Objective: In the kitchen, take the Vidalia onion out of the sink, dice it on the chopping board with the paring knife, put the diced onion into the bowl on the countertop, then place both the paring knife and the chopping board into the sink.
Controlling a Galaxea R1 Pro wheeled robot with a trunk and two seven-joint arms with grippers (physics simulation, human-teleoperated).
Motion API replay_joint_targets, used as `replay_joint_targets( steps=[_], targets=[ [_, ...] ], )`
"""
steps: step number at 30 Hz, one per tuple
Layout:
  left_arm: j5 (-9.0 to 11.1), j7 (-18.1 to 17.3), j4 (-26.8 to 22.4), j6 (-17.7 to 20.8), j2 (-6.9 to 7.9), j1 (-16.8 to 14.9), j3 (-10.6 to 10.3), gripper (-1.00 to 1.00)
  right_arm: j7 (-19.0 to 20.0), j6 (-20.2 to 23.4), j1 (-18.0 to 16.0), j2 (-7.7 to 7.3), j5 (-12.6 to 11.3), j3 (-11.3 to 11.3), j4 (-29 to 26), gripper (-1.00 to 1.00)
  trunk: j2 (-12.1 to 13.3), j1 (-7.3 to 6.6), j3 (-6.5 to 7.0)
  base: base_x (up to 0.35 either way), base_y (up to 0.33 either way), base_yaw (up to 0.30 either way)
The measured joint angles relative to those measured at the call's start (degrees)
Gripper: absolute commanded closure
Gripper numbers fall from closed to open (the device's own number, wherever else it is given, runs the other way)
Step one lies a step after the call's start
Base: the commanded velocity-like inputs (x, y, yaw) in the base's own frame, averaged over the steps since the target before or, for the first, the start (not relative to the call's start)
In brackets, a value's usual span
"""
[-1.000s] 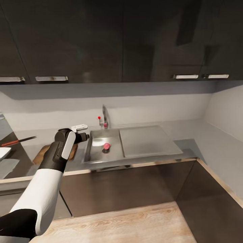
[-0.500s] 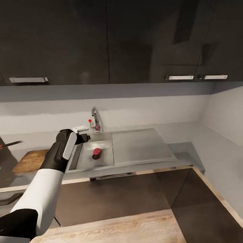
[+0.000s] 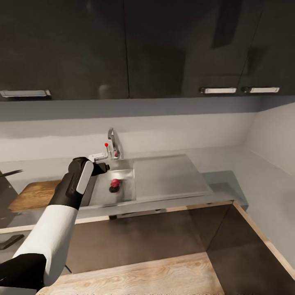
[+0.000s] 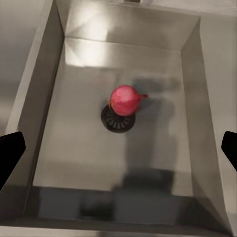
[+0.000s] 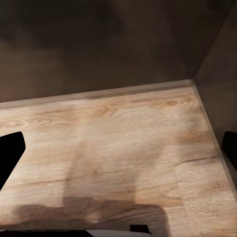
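Onion (image 4: 126, 99) sits on the sink (image 4: 74, 148) drain; I hold my left gripper (image 4: 118, 148) wide open and empty above it.

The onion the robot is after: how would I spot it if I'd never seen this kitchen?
Find the steel sink set into the grey countertop, below the curved tap. In the basin, the onion rests against the round dark drain. It is a small reddish-pink ball, the only coloured thing on the bare metal.
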Motion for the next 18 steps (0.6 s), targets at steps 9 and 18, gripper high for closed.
replay_joint_targets(
  steps=[9,18],
  targets=[
    [0.05,-0.04,2.43,-0.14,0.0,0.08,0.0,-1.0,-0.02,-0.01,0.0,0.0,0.0,0.0,0.0,-1.0,0.0,0.0,-0.83,0.044,0.0,0.0],
    [0.07,-0.21,4.51,-0.23,-0.06,0.09,0.0,-1.0,0.0,-0.01,0.0,0.0,0.0,-0.01,-0.03,-1.0,-0.01,-0.02,-1.66,0.101,-0.079,0.0]
  ],
)
